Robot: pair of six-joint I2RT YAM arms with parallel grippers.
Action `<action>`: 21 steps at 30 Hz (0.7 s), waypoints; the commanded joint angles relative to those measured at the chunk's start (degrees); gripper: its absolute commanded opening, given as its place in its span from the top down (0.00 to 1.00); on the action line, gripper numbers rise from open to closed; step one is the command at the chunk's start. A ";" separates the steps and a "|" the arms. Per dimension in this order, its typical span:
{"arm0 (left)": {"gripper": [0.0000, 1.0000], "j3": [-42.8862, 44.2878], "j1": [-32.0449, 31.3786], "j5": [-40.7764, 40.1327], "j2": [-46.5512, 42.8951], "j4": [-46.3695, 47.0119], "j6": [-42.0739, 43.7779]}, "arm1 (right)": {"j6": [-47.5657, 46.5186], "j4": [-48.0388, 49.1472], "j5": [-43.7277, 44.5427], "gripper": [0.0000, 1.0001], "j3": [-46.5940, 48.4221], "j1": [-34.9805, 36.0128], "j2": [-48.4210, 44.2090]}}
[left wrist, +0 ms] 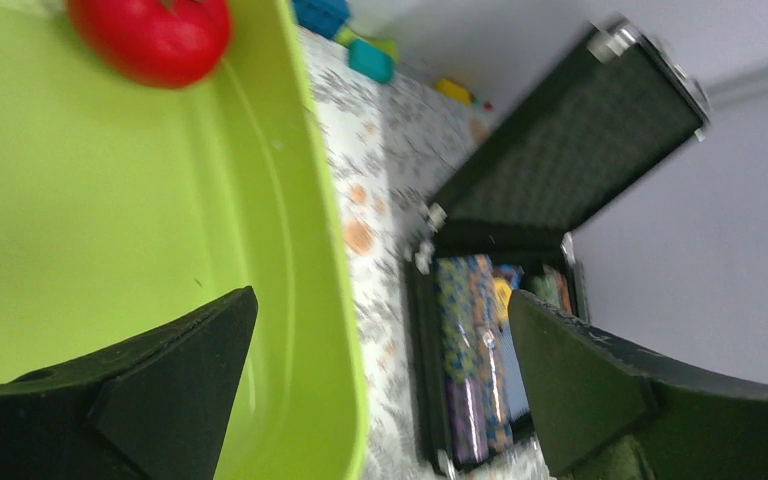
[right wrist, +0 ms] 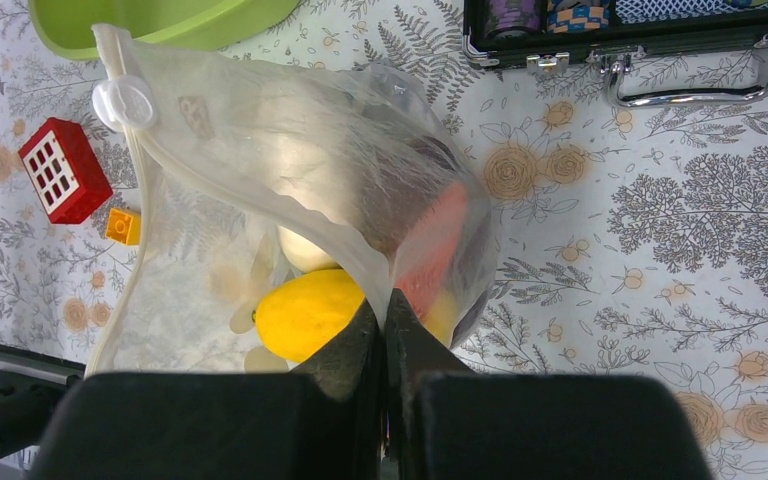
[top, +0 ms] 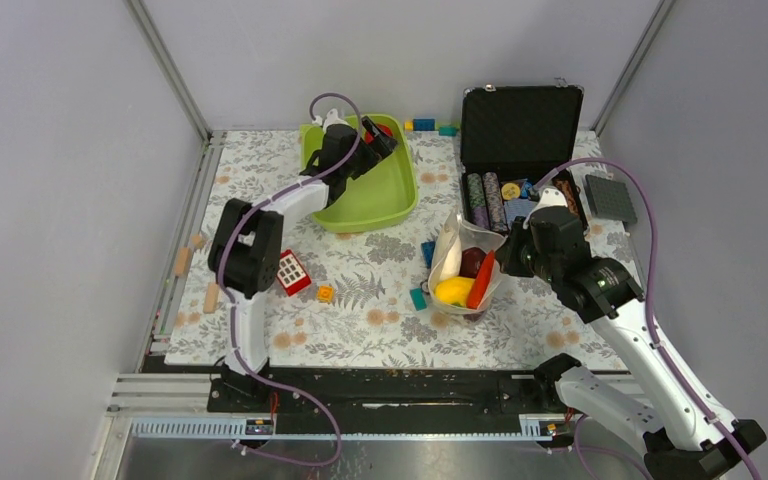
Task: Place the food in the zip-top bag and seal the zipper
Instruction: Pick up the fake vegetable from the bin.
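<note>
The zip-top bag stands open just in front of the black case. It holds a yellow lemon, an orange-red piece, and white and maroon pieces. The case holds rows of poker chips. The lime-green tray holds a red tomato. The right gripper, pressed together, pinches the bag's mouth edge. The left gripper, spread wide, hangs over the tray's rim. Only the left wrist view shows the tomato plainly.
</note>
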 commanded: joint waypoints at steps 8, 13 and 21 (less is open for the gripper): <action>0.01 18.83 4.18 -11.56 19.84 1.63 -16.86 | -1.08 1.70 3.14 1.00 0.66 -0.26 0.99; 0.01 27.22 4.32 -12.37 27.45 0.69 -20.06 | -1.09 1.00 3.91 1.00 1.30 -0.19 1.63; 0.01 33.37 4.50 -16.14 33.25 -0.23 -23.28 | -1.51 0.85 5.43 1.00 1.39 -0.19 1.61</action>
